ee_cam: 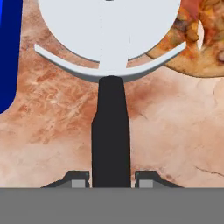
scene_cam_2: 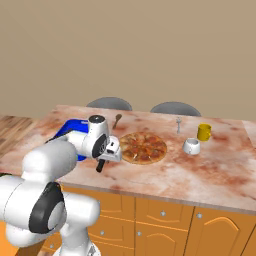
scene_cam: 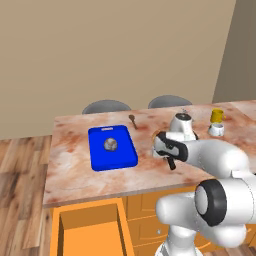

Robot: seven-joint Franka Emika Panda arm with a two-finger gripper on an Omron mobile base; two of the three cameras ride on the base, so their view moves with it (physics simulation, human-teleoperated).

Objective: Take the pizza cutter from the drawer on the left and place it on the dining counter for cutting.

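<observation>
The gripper (ee_cam: 112, 179) is clamped on the black handle of the pizza cutter (ee_cam: 110, 131) — one finger tip presses each side of the handle, and the round pale blade points away from the hand. The cutter hangs low over the dining counter (scene_cam_2: 210, 175), just beside the pizza (scene_cam_2: 143, 147), between the pizza and the blue cutting board (scene_cam: 112, 147); whether its handle end touches the stone is hard to tell. In the hand view the blade overlaps the pizza's edge. Below the counter's near edge, on the side beyond the board from the pizza, the drawer (scene_cam: 90, 229) stands pulled out — an orange box. Behind the pizza lies a brown wooden spoon (scene_cam_2: 117, 120).
</observation>
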